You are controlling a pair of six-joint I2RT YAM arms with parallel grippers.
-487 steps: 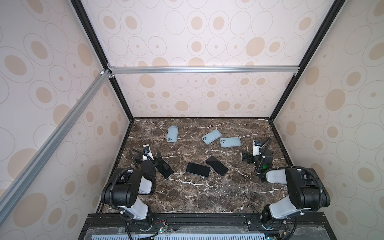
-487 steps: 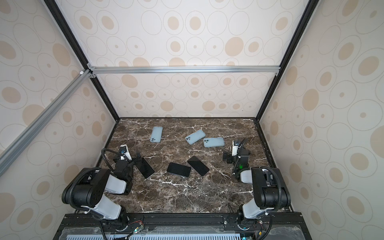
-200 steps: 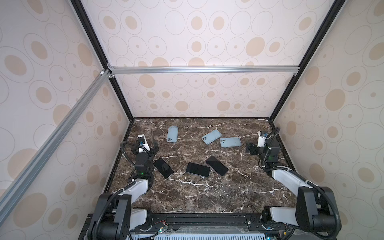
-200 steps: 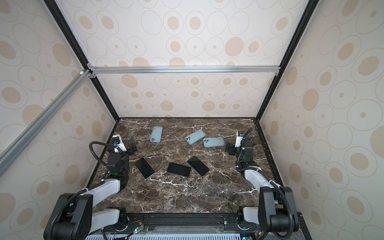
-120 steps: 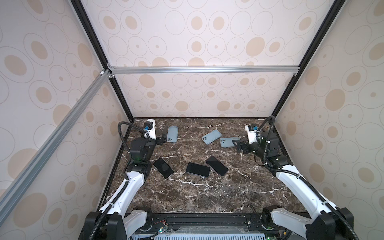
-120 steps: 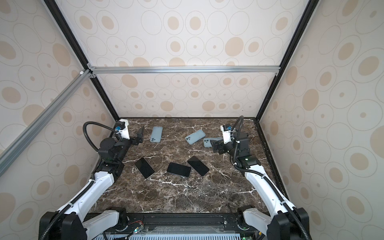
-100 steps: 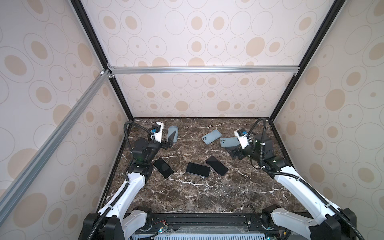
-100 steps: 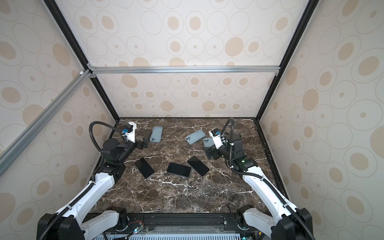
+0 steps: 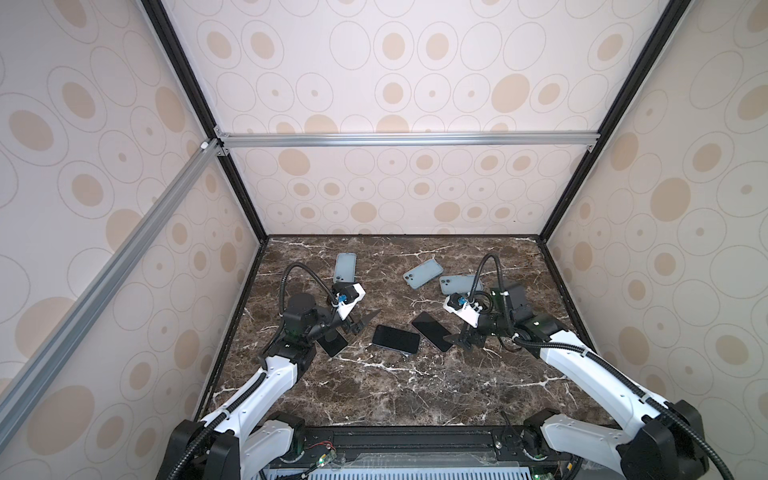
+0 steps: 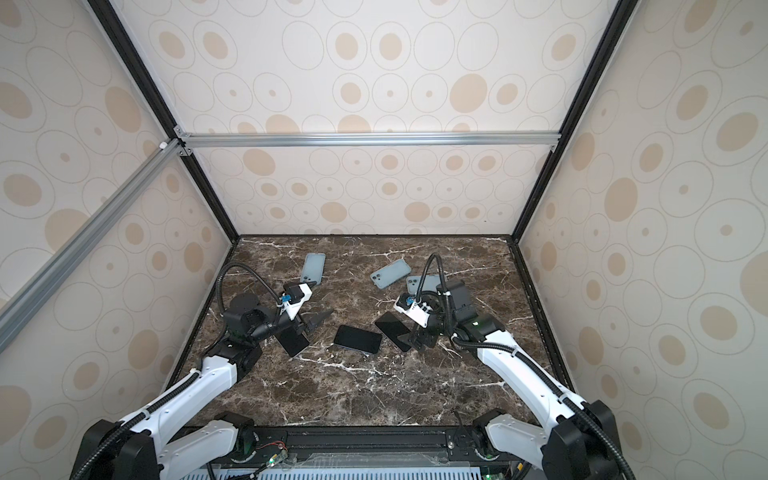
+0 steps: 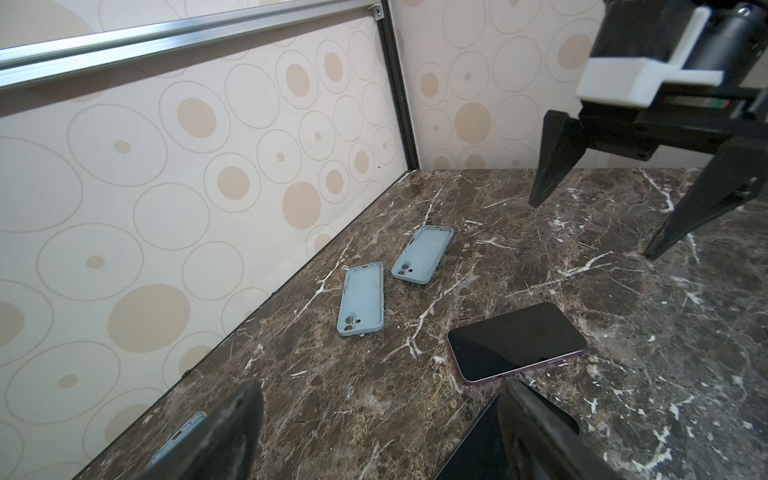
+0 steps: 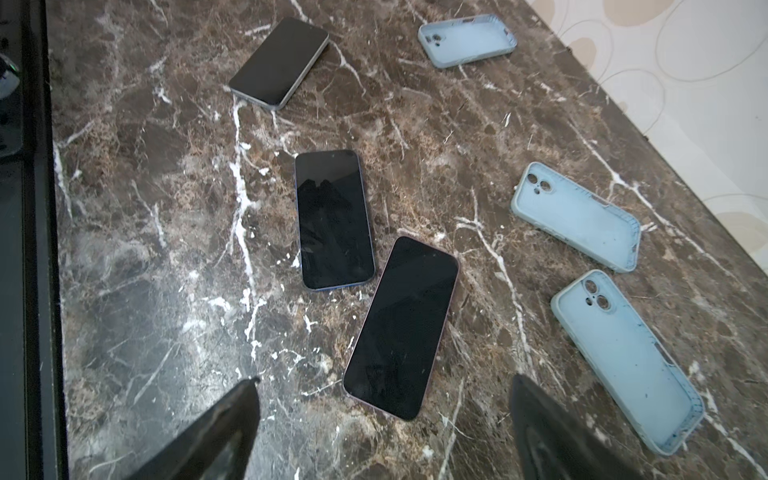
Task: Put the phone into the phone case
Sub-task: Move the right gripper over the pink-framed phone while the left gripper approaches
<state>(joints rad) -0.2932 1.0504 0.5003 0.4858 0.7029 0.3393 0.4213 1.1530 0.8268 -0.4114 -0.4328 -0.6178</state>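
Three black phones lie screen up mid-table: left (image 9: pixel 332 344), middle (image 9: pixel 395 338), right (image 9: pixel 431 331). Behind them lie three light blue phone cases (image 9: pixel 345 268) (image 9: pixel 422 273) (image 9: pixel 459 284), hollow side up. My left gripper (image 9: pixel 362 323) hovers open between the left and middle phones. In the left wrist view, one of its fingers (image 11: pixel 536 432) covers part of the middle phone (image 11: pixel 478 449). My right gripper (image 9: pixel 461 338) is open just right of the right phone (image 12: pixel 401 328), whose near end lies well below the spread fingers. Neither gripper holds anything.
Patterned walls close in the dark marble table (image 9: pixel 395 395) at the back and both sides. A black rail (image 9: pixel 395 436) runs along the front edge. The marble in front of the phones is bare.
Both arms have unfolded from the front corners and swung inward toward the middle of the table. Their grippers stay open. Phones and cases have not moved.
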